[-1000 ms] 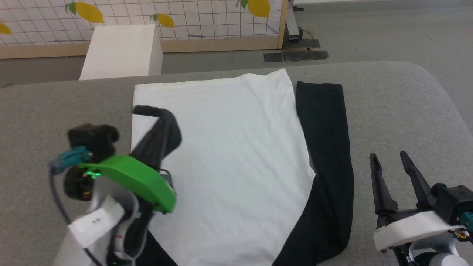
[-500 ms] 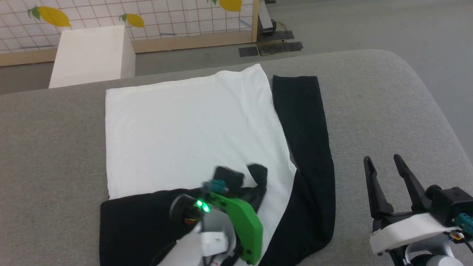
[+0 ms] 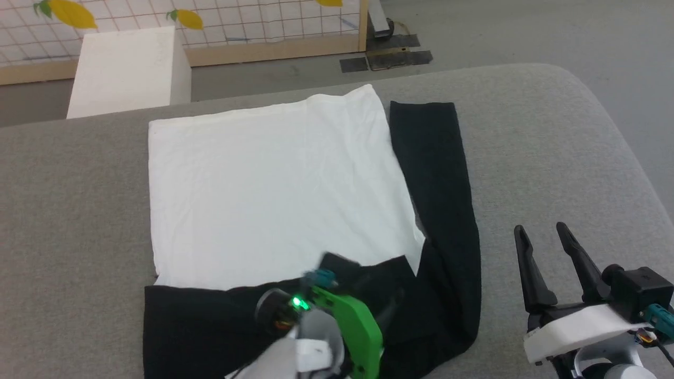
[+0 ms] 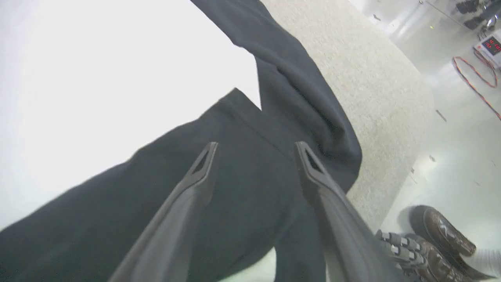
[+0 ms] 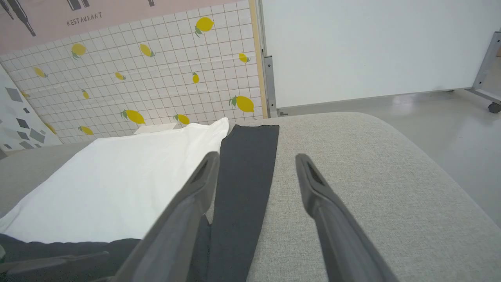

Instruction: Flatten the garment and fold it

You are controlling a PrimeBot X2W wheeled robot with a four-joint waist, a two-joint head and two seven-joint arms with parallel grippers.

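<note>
Lying flat on the grey pad, the shirt, white body up.
Hovering the left gripper over the black sleeve crossing the near edge, fingers spread, pinching nothing, perhaps brushing cloth; holding the right gripper spread and empty, right of the other sleeve.

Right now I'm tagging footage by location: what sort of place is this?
Likely a lab with staged sets: a lemon-print tile backdrop, a wheeled white partition, cables on the polished floor.
</note>
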